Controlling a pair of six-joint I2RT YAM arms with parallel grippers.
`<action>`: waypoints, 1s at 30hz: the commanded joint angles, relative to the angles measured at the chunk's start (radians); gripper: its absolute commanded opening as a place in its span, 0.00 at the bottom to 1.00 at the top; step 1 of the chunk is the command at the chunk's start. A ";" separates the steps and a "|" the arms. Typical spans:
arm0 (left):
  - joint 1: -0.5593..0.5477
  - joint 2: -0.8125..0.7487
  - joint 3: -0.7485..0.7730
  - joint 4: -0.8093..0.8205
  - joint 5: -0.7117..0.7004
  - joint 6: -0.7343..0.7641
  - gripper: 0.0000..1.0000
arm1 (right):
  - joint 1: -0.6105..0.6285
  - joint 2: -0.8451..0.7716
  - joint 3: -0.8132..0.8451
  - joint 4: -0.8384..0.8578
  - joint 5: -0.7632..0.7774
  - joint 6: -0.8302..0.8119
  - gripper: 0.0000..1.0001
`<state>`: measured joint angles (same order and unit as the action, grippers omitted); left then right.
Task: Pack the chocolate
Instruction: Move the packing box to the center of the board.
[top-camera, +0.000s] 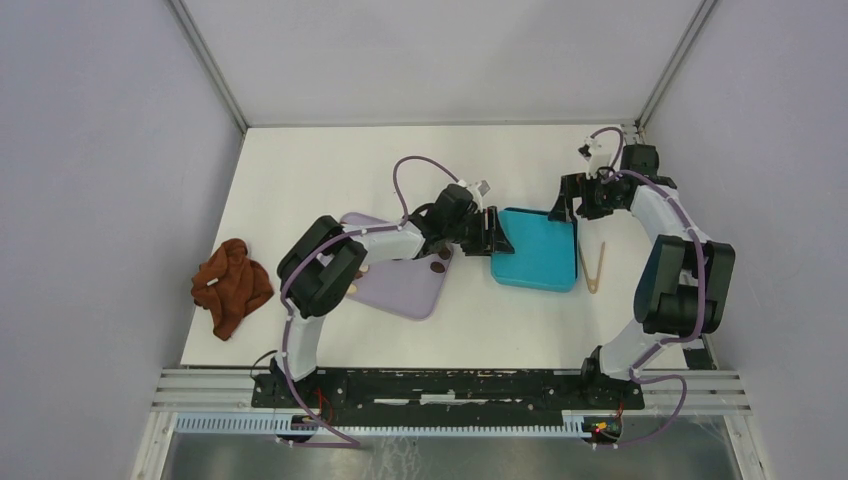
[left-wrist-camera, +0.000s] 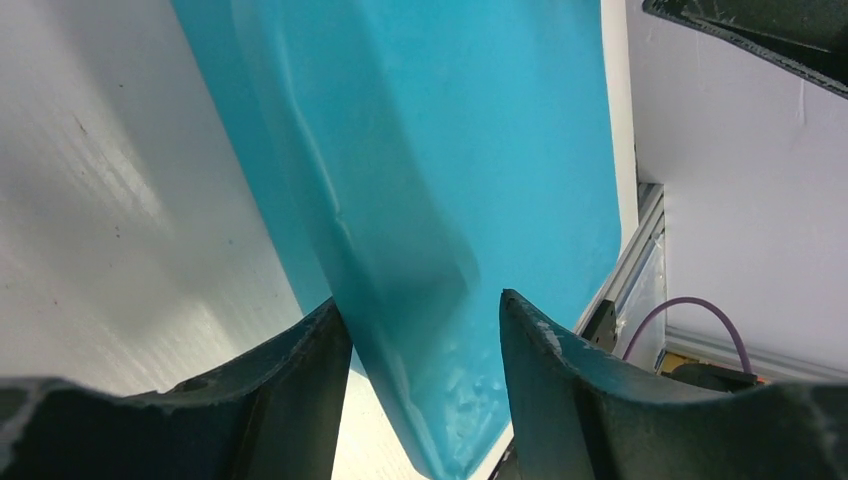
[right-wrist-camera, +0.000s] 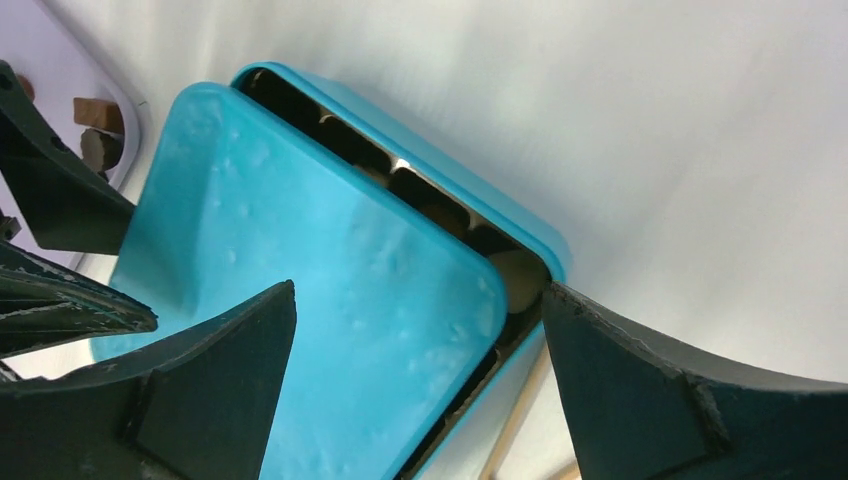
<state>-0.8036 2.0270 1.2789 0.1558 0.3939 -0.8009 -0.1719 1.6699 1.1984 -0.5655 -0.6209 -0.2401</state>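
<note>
Fragile chocolate (right-wrist-camera: 515, 275) sits under a light, slick lid (right-wrist-camera: 300, 230), beneath the right pincer (right-wrist-camera: 418, 300), which is apart. Take the lid by its edges. Left pincer (left-wrist-camera: 415, 315) straddles a lid corner, clamp unclear.

Small brown chocolate pieces (right-wrist-camera: 517, 278) lined up inside the teal box (right-wrist-camera: 455, 180), largely covered by its skewed lid (right-wrist-camera: 330, 300), two dark ones (top-camera: 437, 267) left on the lavender tray (top-camera: 400, 290), centre of frame

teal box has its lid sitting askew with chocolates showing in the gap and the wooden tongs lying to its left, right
Wrong in one point: the wooden tongs lie to the right of the teal box, as the top external view shows. The lid does sit askew, with chocolates showing in the gap.
</note>
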 joint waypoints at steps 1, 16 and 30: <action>0.007 0.024 0.071 -0.028 -0.013 -0.026 0.61 | -0.055 -0.021 0.030 0.029 -0.006 -0.004 0.98; 0.007 0.014 0.015 0.030 -0.004 -0.002 0.61 | -0.101 0.074 -0.066 -0.037 -0.245 -0.028 0.98; 0.007 -0.069 -0.058 0.028 -0.030 -0.020 0.62 | -0.053 0.071 -0.115 -0.220 -0.364 -0.160 0.96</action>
<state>-0.7948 2.0331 1.2453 0.1360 0.3897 -0.8005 -0.2733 1.7367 1.1286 -0.6415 -0.8837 -0.3500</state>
